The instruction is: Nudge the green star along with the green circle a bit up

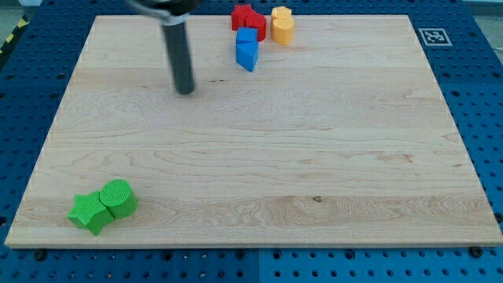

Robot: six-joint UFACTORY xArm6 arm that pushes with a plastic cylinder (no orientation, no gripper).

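Note:
The green star point(89, 212) lies near the board's bottom left corner. The green circle point(118, 197) touches it on its upper right side. My tip point(185, 91) rests on the board in the upper left part, far above and to the right of both green blocks. It touches no block.
Two red blocks point(247, 17), two yellow blocks point(282, 24) and two blue blocks point(247, 49) cluster at the view's top centre. The wooden board point(314, 157) lies on a blue perforated table. A black-and-white marker point(433, 36) sits at the top right.

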